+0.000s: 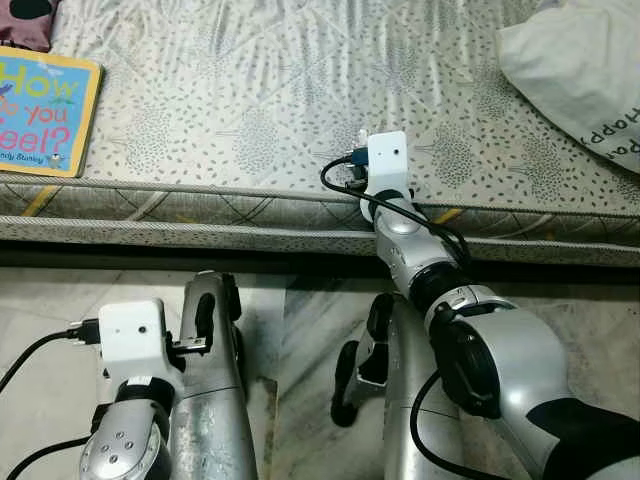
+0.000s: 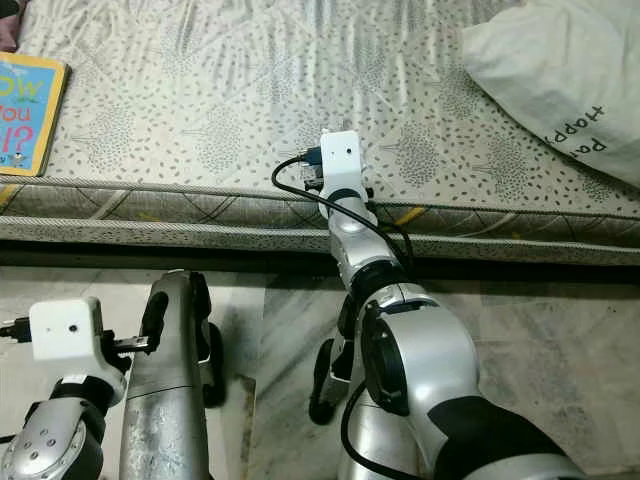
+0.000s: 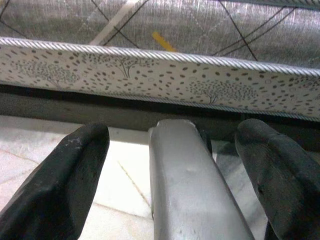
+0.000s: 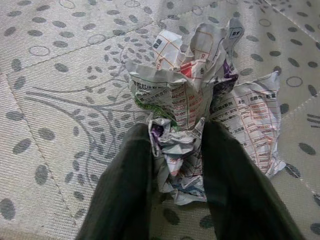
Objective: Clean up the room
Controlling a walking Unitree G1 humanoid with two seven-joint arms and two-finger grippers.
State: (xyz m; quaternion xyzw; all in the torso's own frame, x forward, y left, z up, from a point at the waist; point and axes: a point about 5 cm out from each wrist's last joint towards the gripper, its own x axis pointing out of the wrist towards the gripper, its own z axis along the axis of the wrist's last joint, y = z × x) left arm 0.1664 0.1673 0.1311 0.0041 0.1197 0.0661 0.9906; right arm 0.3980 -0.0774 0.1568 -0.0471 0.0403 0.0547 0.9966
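Observation:
A crumpled ball of printed newspaper (image 4: pixel 190 100) lies on the patterned mattress (image 1: pixel 250 90) near its front edge. My right arm reaches out over that edge, and my right gripper (image 4: pixel 176 129) is shut on the near part of the paper, one black finger on each side. From the head views the white wrist camera box (image 1: pixel 388 160) hides those fingers, with a scrap of the paper (image 1: pixel 362 135) peeking out beside it. My left gripper (image 3: pixel 175 135) hangs low in front of the mattress side, open, with a silver limb (image 3: pixel 190 180) of my own body between its fingers.
A children's picture book (image 1: pixel 40 110) lies on the mattress at the far left, below a dark cloth item (image 1: pixel 30 15). A white pillow (image 1: pixel 580 70) with printed letters sits at the back right. Marble floor (image 1: pixel 310 330) runs along the mattress base.

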